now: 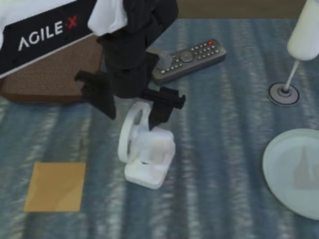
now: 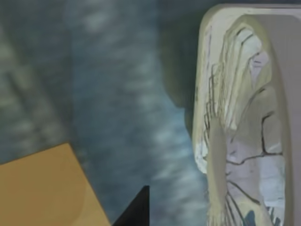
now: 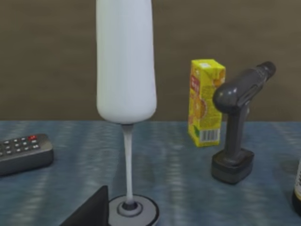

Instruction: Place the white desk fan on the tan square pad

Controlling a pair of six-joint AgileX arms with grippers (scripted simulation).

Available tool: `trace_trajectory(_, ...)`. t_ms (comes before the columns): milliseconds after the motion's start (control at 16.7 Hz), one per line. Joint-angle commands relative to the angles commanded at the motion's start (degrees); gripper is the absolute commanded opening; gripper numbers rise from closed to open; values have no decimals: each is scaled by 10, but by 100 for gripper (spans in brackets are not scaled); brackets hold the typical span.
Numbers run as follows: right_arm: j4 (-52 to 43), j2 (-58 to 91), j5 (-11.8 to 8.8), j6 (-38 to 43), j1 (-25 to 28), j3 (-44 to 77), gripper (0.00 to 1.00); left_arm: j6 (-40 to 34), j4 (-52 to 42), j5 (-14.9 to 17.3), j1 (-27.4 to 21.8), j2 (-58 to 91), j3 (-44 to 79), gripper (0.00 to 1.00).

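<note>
Left gripper (image 1: 133, 107) above the white desk fan (image 1: 147, 152).
Fingers spread wide, straddling the grille; tan square pad (image 1: 56, 186) lies near the counter's (image 1: 219, 149) front-left corner.

The small all-white plastic desk fan (image 1: 147, 152) stands on a tabletop (image 1: 224, 164) streaked in blue-grey and pale bands, with the plain tan square pad (image 1: 56, 186) a flat mustard. The remote control (image 1: 189, 59) is dark grey with one red button, and the juice carton (image 3: 205, 109) is bright yellow with orange print.
</note>
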Motion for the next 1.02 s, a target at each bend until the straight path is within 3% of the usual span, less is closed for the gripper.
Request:
trace_trajectory(420, 0, 0, 0, 0, 0, 0, 100, 0, 0, 0, 0, 0, 0, 2)
trace_trajectory(1020, 0, 0, 0, 0, 0, 0, 100, 1, -2, 0, 0, -1, 3, 0)
